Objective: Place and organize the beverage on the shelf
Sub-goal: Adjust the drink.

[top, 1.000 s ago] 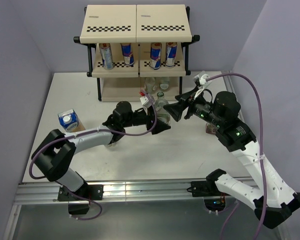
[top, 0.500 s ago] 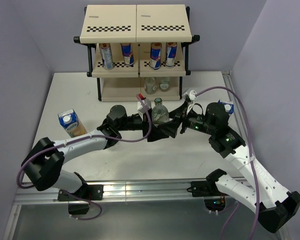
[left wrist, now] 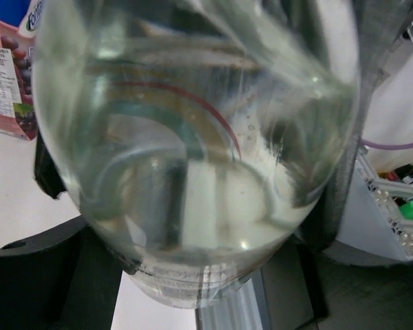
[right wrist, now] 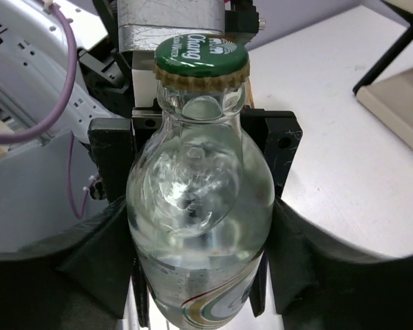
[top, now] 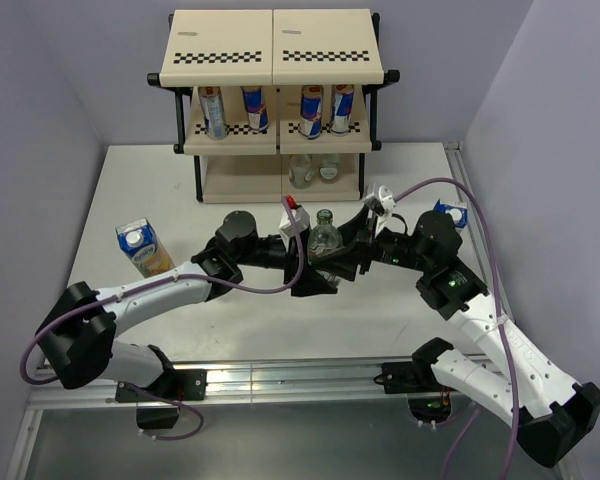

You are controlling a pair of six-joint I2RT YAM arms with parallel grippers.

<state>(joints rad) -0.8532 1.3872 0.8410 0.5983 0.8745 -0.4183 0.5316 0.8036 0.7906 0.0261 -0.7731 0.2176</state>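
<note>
Four slim silver-blue-red cans (top: pixel 256 109) are standing upright along the shelf's (top: pixel 275 40) mid tier, two clear btls (top: pixel 300 171) are sitting on its bottom tier, a third btl (top: pixel 325 236), green-capped, is held upright in the air by the grippers in front of shelf ctr, yellow carton (top: pixel 143 247) front-left, purple carton (top: pixel 448 213) front-right.

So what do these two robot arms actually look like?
Both the left arm and right arm have white shells with chunky black joints. A purple cable loops along each. Green lights glow on the right one; the fingers are black.
</note>
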